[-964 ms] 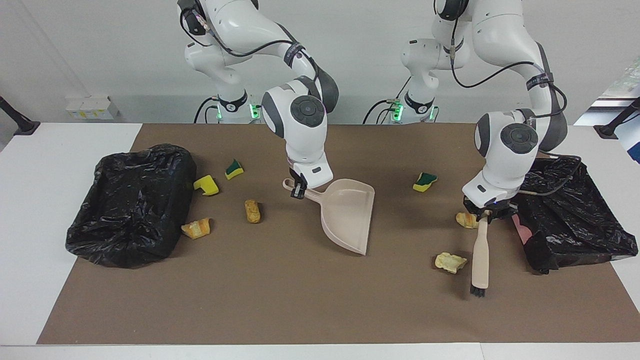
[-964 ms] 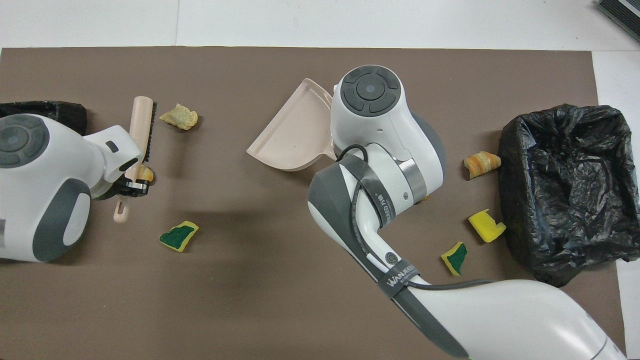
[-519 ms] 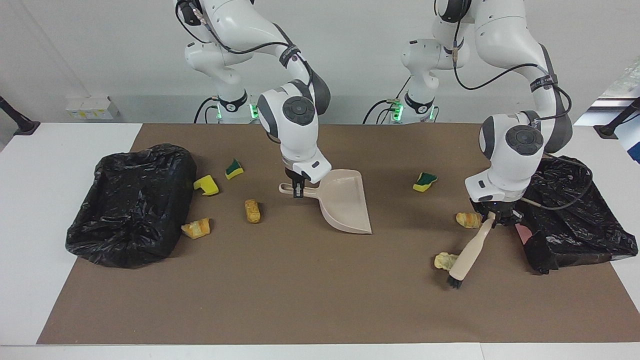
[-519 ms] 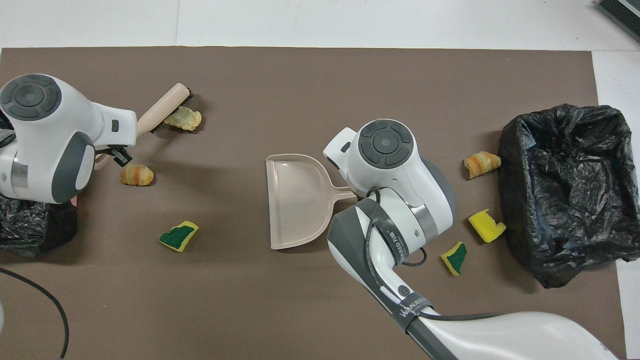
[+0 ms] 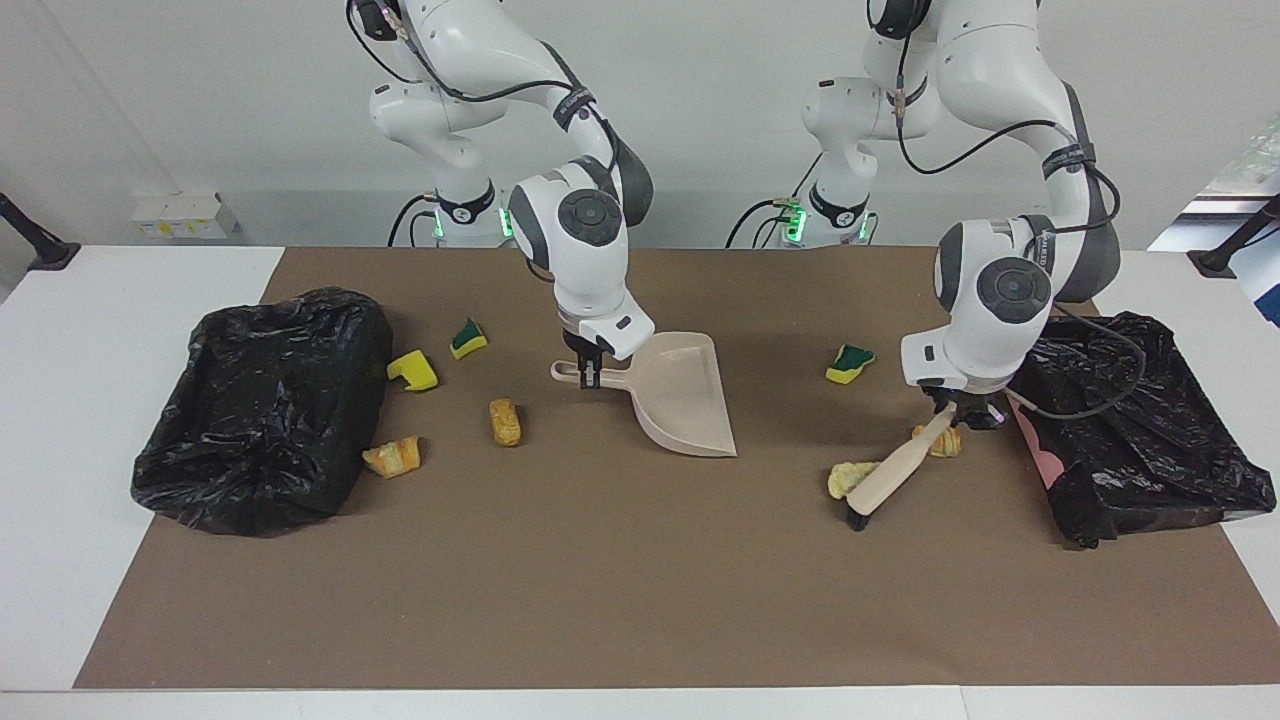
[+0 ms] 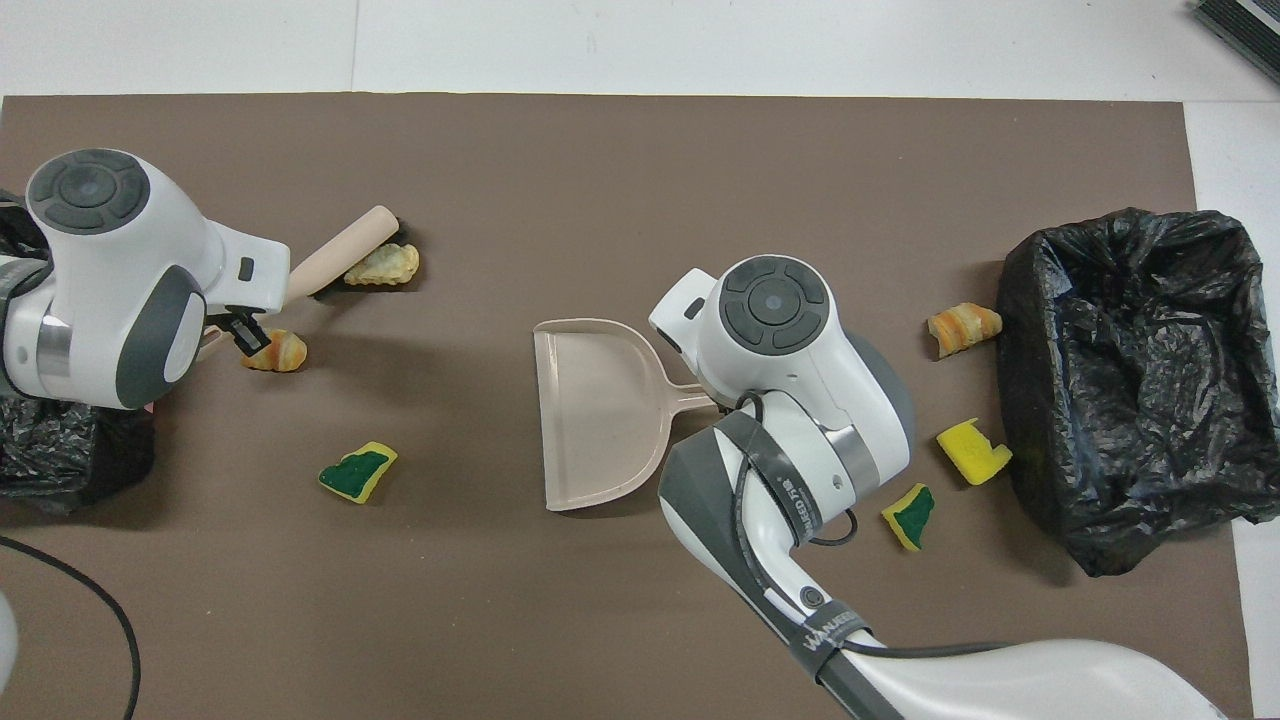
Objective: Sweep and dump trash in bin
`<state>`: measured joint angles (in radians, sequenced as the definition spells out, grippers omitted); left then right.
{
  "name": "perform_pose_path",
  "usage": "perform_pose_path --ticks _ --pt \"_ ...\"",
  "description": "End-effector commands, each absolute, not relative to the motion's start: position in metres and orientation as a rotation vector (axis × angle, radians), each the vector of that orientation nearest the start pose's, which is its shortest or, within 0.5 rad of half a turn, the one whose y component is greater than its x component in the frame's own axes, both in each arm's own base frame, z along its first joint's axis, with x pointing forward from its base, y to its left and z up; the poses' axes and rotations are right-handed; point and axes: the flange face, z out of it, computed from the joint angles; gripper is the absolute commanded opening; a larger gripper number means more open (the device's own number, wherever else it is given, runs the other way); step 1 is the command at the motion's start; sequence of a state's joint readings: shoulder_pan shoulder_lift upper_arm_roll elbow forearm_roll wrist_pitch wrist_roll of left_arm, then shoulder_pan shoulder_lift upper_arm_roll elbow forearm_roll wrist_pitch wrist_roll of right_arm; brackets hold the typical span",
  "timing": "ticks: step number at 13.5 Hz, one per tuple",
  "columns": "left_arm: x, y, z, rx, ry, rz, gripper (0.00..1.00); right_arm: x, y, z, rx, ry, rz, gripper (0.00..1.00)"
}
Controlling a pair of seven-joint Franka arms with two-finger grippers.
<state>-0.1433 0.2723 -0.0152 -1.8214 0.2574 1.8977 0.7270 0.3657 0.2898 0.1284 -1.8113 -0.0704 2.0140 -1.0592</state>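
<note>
Left gripper [image 5: 962, 415] clamped on brush [image 5: 893, 478], bristles against 1 bread chunk [image 5: 846, 478] – right gripper [image 5: 592, 374] clamped on dustpan [image 5: 679, 404] mid-tabletop. Best to sweep low, straight toward pan mouth.

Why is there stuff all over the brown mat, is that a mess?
Yes: sponge pieces and bread chunks lie scattered on the mat, outside both black-lined bins. The left gripper holds a brush against one chunk; the right gripper holds the dustpan.

Open mat [image 5: 600, 580] between dustpan [image 5: 680, 400] and brush [image 5: 890, 478], scraps elsewhere.
</note>
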Motion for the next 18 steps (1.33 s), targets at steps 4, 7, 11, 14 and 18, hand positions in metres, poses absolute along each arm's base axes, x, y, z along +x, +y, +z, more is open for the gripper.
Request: perform_pose_path --ticks 4,7,11,14,18 --pt "0.547 -0.105 0.419 -2.660 1.426 0.402 0.00 0.549 0.270 0.379 2.173 2.234 -0.144 0.00" --pt "0.540 -0.087 0.452 -2.721 1.285 0.340 0.00 0.550 0.269 0.379 2.163 2.229 -0.136 0.00" --pt "0.543 -0.018 0.454 -2.863 0.921 0.305 0.00 0.550 0.274 0.381 2.109 2.209 -0.133 0.00" --pt "0.534 0.017 0.442 -2.933 0.648 0.220 0.00 0.548 0.275 0.379 2.135 2.176 -0.115 0.00" --pt "0.503 0.018 0.396 -2.986 0.153 0.221 0.00 0.548 0.275 0.379 2.134 2.176 -0.118 0.00"
